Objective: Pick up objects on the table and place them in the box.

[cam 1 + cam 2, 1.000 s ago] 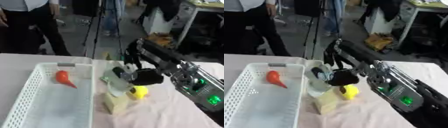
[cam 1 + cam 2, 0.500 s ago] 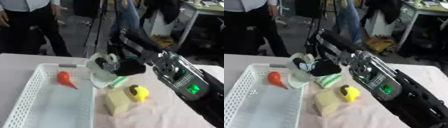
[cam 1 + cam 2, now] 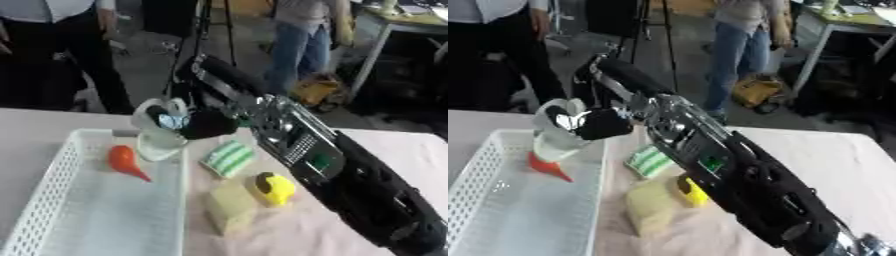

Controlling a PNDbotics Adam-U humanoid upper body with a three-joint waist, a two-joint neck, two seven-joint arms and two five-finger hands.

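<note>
One orange object already lies in your box. Your right hand grasps what looks like a clear cup above its 1 o'clock corner; three items remain at 3 o'clock.

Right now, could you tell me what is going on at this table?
The robot's right hand is curled round a clear cup and holds it over the right wall of the white basket, not yet let go. An orange carrot-shaped thing already lies in the basket. On the table, right of it, wait a green striped sponge, a yellow toy and a pale block. The left hand is out of view.
</note>
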